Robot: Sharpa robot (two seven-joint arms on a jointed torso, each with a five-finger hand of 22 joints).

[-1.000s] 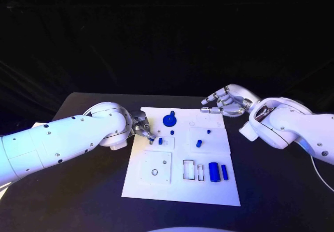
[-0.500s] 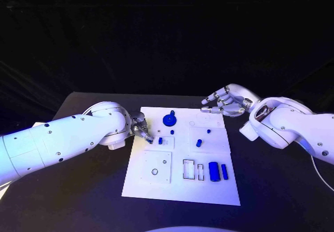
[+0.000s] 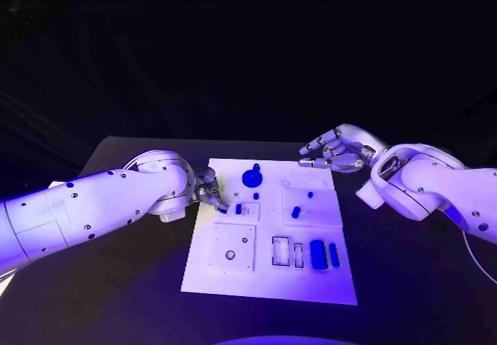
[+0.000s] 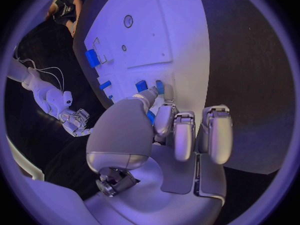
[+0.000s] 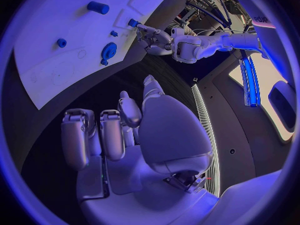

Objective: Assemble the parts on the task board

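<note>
1. Left hand (image 3: pixel 209 190) sits at the task board's (image 3: pixel 269 277) left edge, fingers curled in, fingertips (image 4: pixel 152 93) on a small blue part (image 3: pixel 238 209); whether it pinches the part is unclear.
2. Right hand (image 3: pixel 337 152) hovers over the board's far right corner, fingers loosely curled, holding nothing.
3. A round blue part (image 3: pixel 252 177) lies near the far edge; two blue bars (image 3: pixel 324 255) stand near the front.
4. The left hand hides the fingertip contact in the head view.
</note>
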